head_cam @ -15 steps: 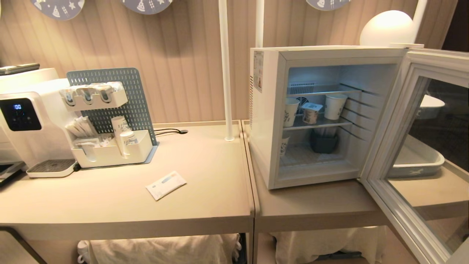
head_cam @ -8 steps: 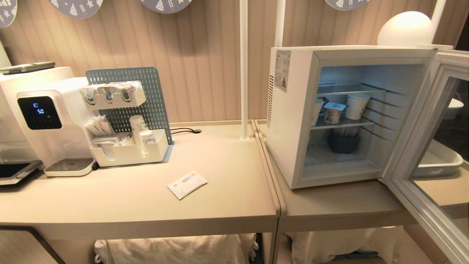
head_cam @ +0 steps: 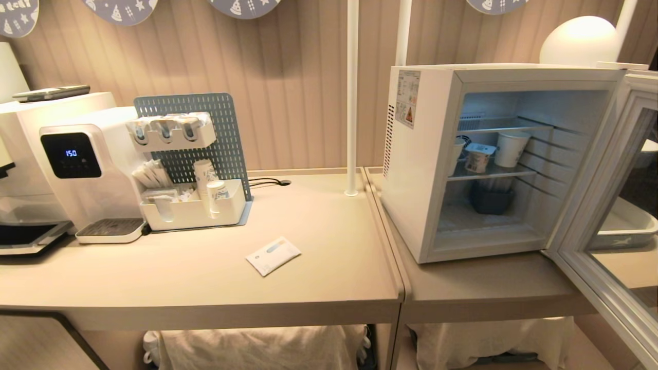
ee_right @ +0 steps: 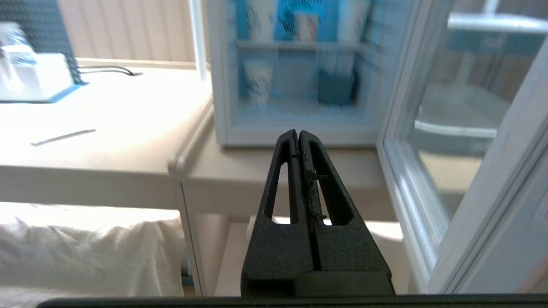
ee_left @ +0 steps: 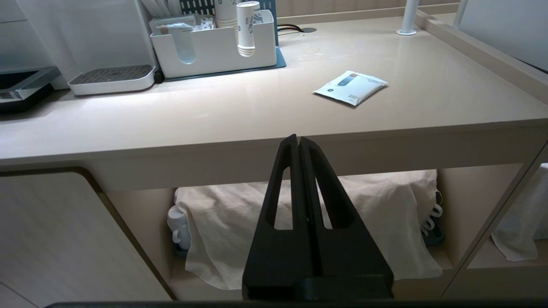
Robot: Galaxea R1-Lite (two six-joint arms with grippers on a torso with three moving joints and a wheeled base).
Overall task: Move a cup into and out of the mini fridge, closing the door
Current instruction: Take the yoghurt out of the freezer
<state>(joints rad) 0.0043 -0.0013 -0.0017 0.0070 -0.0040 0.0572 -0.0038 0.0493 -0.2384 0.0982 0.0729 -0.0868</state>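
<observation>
The white mini fridge [head_cam: 421, 169] stands on the right-hand table with its door [head_cam: 611, 216] swung wide open to the right. The cup [head_cam: 478, 157], a small white tub with a square foil lid, sits on the middle wire shelf between two taller paper cups [head_cam: 511, 148]. Neither arm shows in the head view. My left gripper [ee_left: 298, 139] is shut and empty, low in front of the left table's edge. My right gripper [ee_right: 298, 133] is shut and empty, in front of the right table, pointing toward the fridge [ee_right: 299, 72] with the door [ee_right: 471, 141] close on its right.
A white packet [head_cam: 273, 255] lies on the left table. A pegboard organiser [head_cam: 193, 164] with cups and a white drinks machine [head_cam: 77, 169] stand at the back left. A white pole [head_cam: 352, 97] rises between the tables. A tray [head_cam: 627, 226] sits behind the door. Cloth-covered things lie under the tables.
The whole head view has shifted: everything slid to the right in the picture, so the camera turned left. The things themselves have not moved.
</observation>
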